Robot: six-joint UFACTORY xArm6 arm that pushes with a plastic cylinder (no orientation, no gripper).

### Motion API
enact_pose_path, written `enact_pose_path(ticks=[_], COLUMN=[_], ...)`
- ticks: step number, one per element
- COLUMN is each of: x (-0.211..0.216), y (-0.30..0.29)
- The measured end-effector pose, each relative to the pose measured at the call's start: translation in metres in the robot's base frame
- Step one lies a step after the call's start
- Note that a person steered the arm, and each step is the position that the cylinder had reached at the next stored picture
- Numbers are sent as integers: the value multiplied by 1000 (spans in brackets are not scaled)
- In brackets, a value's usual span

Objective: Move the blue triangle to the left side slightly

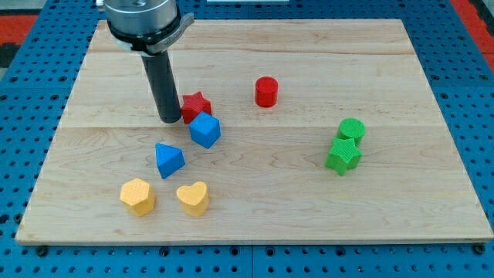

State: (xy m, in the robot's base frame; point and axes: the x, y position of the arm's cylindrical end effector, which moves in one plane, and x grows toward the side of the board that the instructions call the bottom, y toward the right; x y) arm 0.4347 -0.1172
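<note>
8 small blocks lie on the pale wooden worktop (255, 208), which rests on a blue pegboard surface (23, 139). The blue triangle (168, 160) sits left of the worktop's centre, toward the view's bottom. Just up and to its right is a blue cube-like block (205, 130), near it but apart. That block touches, or nearly touches, a red star (195, 105) directly above it.

My tip (170, 120) stands just left of the red star, touching or almost touching its left edge, and left and slightly up from the blue cube-like block. The blue triangle lies below my tip, with a strip of bare wood between them. The rod ends plainly, with no jaws to open or close.

Below the blue triangle, 2 yellow blocks sit near the worktop's bottom edge: a yellow hexagon (137, 195) down and to its left, and a yellow heart (193, 198) down and to its right, apart from each other. Only bare wood lies on the triangle's left side at its own level.

Well apart, a red cylinder (266, 91) stands toward the view's top. At the view's right, a green cylinder (351, 129) touches a green star (343, 156) below it.
</note>
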Motion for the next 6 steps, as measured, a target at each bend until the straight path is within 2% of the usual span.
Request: enact_pose_path(ticks=[2, 3, 4, 5, 6], x=[-50, -43, 15, 40, 86], y=[96, 117, 146, 115, 37])
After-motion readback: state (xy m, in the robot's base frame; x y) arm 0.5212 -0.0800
